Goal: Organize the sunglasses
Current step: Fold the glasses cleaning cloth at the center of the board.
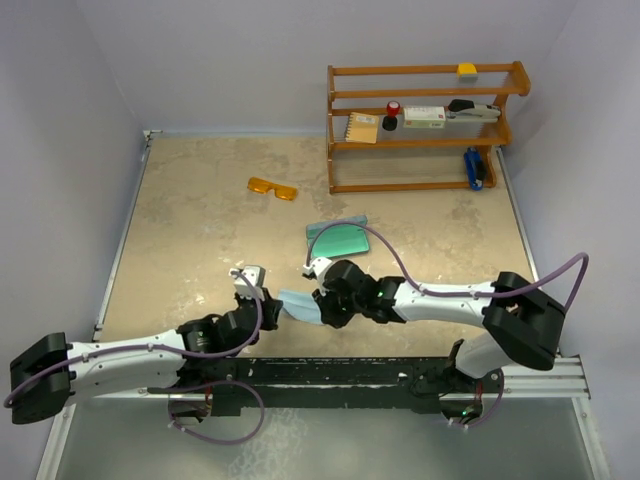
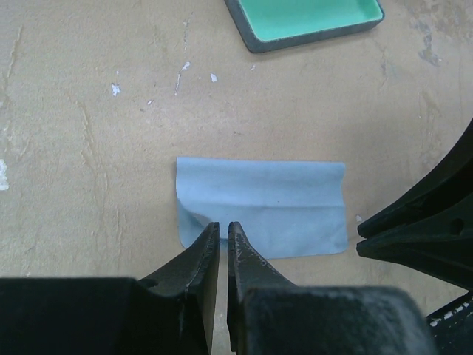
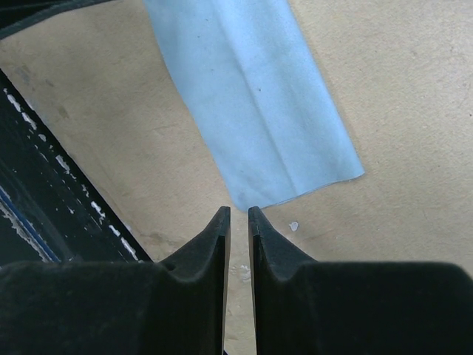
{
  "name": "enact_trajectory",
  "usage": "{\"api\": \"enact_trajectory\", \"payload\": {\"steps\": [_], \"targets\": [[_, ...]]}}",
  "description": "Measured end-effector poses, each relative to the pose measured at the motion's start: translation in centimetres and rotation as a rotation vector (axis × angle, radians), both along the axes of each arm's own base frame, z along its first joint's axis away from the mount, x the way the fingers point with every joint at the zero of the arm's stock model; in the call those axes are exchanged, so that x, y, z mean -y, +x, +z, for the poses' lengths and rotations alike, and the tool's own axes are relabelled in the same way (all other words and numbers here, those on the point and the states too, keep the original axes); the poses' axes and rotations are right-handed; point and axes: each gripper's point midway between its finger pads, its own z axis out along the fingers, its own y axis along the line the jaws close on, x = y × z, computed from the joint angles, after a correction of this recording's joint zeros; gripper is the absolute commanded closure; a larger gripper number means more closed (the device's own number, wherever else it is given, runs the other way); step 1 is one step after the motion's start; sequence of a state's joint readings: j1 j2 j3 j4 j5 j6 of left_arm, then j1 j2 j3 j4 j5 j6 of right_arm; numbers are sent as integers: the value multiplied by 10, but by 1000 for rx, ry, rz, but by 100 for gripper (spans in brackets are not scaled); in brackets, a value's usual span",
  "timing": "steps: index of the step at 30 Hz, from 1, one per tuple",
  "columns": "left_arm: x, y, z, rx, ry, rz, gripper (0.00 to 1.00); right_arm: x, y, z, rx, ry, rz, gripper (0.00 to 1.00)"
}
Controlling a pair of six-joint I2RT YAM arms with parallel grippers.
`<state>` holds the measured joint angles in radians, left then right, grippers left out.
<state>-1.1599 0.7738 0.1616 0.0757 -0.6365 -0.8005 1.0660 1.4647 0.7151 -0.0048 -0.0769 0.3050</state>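
The orange-amber sunglasses (image 1: 272, 187) lie alone on the far part of the table, far from both grippers. A folded light blue cloth (image 1: 297, 305) (image 2: 266, 207) (image 3: 251, 96) lies flat between the grippers. My left gripper (image 1: 271, 305) (image 2: 223, 224) is shut, its tips over the cloth's near left edge, where a corner curls up. I cannot tell whether it pinches the cloth. My right gripper (image 1: 325, 311) (image 3: 239, 209) stands just short of the cloth's corner, jaws a narrow slit apart with bare table between them. The open blue-grey case (image 1: 338, 240) (image 2: 295, 41) lies beyond the cloth.
A wooden shelf rack (image 1: 420, 185) at the back right holds small items. The black mounting rail (image 1: 350, 375) (image 3: 44, 170) runs along the near edge. Walls close in the table on the left, back and right.
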Motion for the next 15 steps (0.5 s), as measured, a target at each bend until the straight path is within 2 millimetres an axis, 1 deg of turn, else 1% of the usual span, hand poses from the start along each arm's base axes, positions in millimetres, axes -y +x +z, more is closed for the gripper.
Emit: {"api": "enact_trajectory", "payload": {"steps": [6,8,11,15], "targets": [[-6,-3,-1,-38,2,26,94,3,-2,-2,-13,16,-33,81],[-8,-5,-3,-52,1,34,94,5,-3,-3,-17,24,-42,82],[-10,-6,-6,-70,3,47,94,6,-5,-4,-27,30,-57,86],[-11,-7,-10,-108,36,71,93,6,-4,-4,-41,37,-98,85]]}}
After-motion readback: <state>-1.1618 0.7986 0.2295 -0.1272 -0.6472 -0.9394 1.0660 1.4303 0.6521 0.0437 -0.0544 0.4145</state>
